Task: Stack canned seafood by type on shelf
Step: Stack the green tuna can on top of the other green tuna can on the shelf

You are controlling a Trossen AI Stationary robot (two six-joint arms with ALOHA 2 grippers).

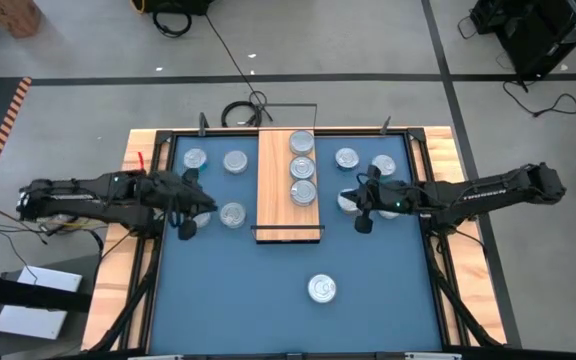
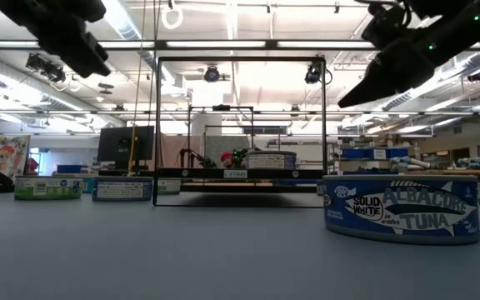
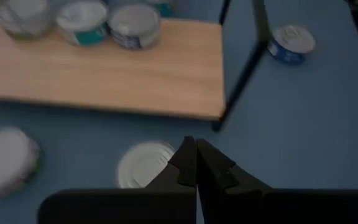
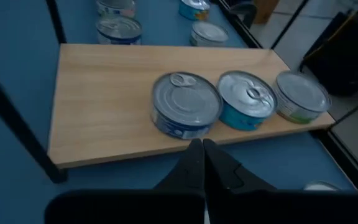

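The shelf (image 1: 289,195) is a light-wood board with a thin black frame in the middle of the blue table. Three canned seafood tins (image 1: 302,168) stand in a row on its top (image 4: 104,106): a blue-sided one (image 4: 185,106), a teal one (image 4: 247,101) and a green-labelled one (image 4: 301,94). Other tins rest on the table left (image 1: 233,214) and right (image 1: 348,158) of the shelf, and one (image 1: 321,289) near the front edge. My left gripper (image 1: 186,228) hangs shut above the table left of the shelf, holding nothing. My right gripper (image 1: 363,222) hangs shut to the shelf's right, also holding nothing.
The shelf's black uprights (image 3: 244,62) stand at its near end, close to both grippers. In the low view both grippers (image 2: 352,96) hang well above the tins. The near tin (image 2: 402,208) reads albacore tuna. The blue table (image 1: 228,300) has bare surface toward the front.
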